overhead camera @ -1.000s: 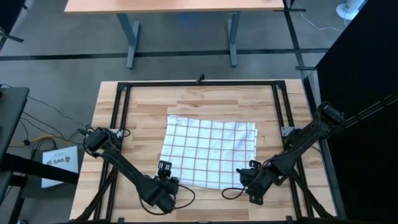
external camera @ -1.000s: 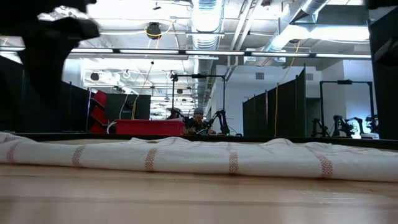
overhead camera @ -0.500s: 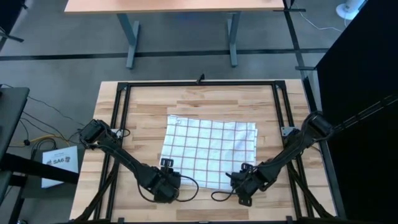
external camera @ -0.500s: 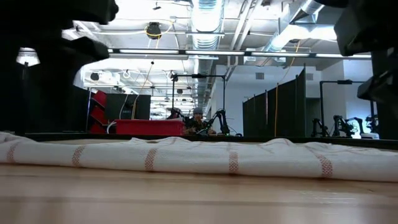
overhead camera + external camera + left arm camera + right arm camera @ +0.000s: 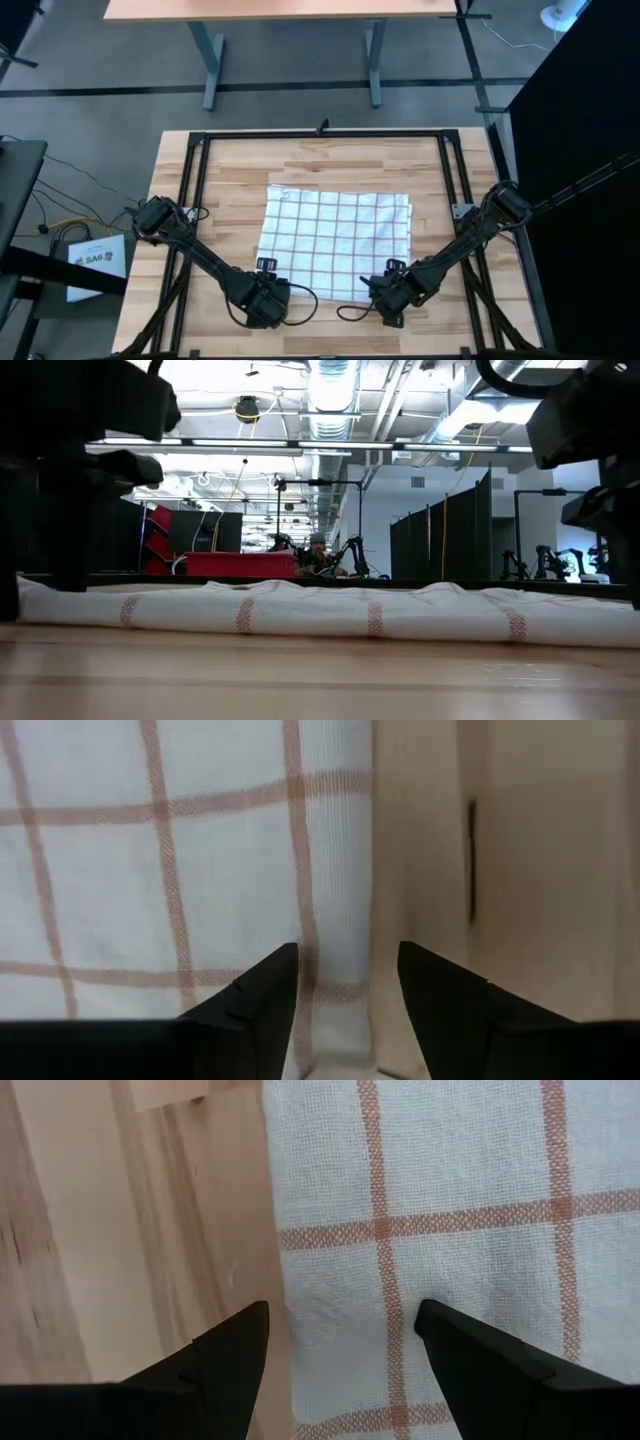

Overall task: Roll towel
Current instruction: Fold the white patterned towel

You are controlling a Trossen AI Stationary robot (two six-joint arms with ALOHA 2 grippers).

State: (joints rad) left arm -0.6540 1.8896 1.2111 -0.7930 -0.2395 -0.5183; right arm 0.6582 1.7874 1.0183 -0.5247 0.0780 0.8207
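Wrist views, towel edge between open fingers

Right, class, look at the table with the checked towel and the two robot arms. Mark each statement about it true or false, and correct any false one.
1. The towel lies spread flat on the wooden table. True.
2. The left gripper has its fingers apart over the towel's edge. True.
3. The right gripper is clamped shut on a rolled-up towel. False: its fingers stand open, straddling the flat towel's edge.
4. The towel is plain blue. False: it is white with a reddish-brown grid of check lines.
5. Both grippers are at the towel's near edge, one by each near corner. True.
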